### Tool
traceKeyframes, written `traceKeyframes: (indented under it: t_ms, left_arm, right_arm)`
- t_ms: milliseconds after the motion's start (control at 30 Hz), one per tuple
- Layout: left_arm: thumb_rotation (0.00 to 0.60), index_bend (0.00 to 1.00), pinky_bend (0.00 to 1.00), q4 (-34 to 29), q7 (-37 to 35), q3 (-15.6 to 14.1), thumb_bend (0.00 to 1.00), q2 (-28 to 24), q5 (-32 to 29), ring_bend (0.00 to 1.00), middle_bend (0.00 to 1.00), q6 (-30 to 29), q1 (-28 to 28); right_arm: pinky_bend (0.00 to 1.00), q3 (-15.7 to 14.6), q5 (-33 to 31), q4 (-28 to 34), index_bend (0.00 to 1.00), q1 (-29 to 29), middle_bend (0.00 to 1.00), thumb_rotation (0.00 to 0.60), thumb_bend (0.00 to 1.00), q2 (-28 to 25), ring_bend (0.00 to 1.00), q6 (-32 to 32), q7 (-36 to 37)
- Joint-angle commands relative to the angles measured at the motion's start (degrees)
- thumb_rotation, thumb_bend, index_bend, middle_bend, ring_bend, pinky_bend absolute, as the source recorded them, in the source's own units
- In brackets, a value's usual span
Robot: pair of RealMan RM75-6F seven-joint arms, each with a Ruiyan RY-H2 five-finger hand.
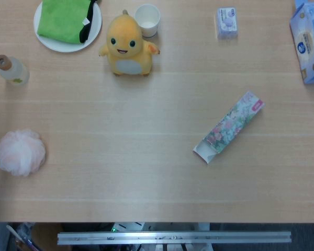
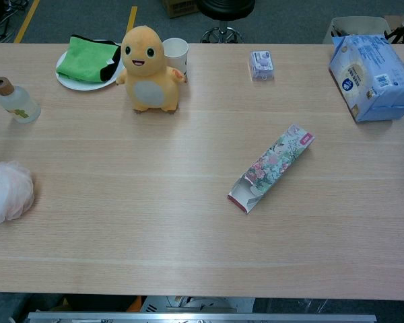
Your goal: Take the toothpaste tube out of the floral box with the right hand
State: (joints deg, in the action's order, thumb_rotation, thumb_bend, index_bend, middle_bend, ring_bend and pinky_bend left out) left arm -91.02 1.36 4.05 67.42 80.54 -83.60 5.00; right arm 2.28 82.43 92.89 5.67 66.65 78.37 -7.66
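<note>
The floral box lies flat on the wooden table, right of centre, slanted with its open flap end toward the near left. The chest view shows the same floral box with its open end facing me; whatever is inside stays hidden in shadow, and no toothpaste tube shows. Neither hand appears in either view.
An orange plush toy, a white cup and a plate bearing a green cloth stand at the back left. A small bottle and a pink bath sponge sit at the left edge. A tissue pack and a small purple packet lie far right.
</note>
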Motion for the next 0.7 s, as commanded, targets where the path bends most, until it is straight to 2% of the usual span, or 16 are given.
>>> traceKeyframes:
  t_ms: [33,600,700]
  left_arm:
    - [0.600,0.36,0.28,0.05,-0.15,-0.18,0.17,-0.01,-0.16,0.17,0.22,0.16,-0.15]
    - [0.600,0.37,0.28,0.05,-0.19,-0.31,0.17,0.04,-0.57,0.17,0.23,0.05,-0.66]
    - [0.600,0.37,0.28,0.09,-0.32,-0.28,0.17,0.04,-0.73,0.17,0.23,-0.04,-0.80]
  right_arm:
    - [0.26,-0.03,-0.18,-0.34,0.54,0.36,0.38,0.600,0.44,0.46,0.20,-0.59,0.01]
    - [0.27,0.11,1.22,-1.52,0.54,1.83,0.38,0.600,0.45,0.73,0.20,-1.41,1.57]
    - [0.27,-0.06,1.87,-1.75,0.49,2.11,0.37,0.600,0.41,0.58,0.20,-1.55,2.14]
